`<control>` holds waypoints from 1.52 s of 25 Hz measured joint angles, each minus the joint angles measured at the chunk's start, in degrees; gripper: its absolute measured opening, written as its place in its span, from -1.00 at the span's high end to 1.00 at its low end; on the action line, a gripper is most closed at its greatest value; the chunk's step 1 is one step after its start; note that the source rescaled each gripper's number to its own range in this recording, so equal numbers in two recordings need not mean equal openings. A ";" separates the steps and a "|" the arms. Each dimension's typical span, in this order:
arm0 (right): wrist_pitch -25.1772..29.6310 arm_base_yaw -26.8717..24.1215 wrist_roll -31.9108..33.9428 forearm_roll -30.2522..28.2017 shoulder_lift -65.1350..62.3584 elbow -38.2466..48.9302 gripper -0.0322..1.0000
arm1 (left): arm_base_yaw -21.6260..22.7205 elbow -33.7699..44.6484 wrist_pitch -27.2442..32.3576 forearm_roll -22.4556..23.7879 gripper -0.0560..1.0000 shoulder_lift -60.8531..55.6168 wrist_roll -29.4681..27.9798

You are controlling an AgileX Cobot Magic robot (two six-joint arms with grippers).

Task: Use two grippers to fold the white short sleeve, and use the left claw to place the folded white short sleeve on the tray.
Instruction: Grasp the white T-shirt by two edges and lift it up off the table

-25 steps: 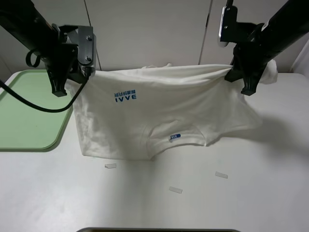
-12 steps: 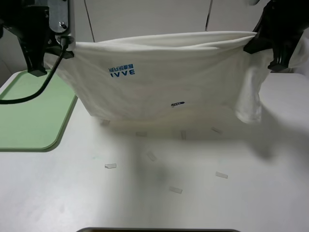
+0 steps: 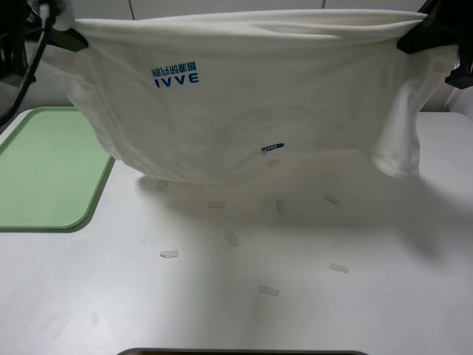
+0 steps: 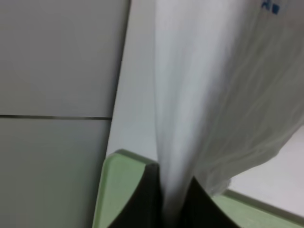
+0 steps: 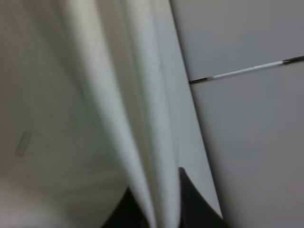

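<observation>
Both upper ends of the white short sleeve [image 3: 244,103] are pinched, one by the left claw [image 4: 171,204] and one by the right claw [image 5: 159,211], and it is hung stretched above the table [image 3: 295,310], beside the tray [image 3: 44,170]. For a neat fold, the top edge should be kept level and tight when it is lowered.
</observation>
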 joint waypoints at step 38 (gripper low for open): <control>-0.16 0.00 2.74 4.03 -9.33 0.00 0.87 | -0.05 -5.70 2.98 0.07 0.89 -9.70 -4.07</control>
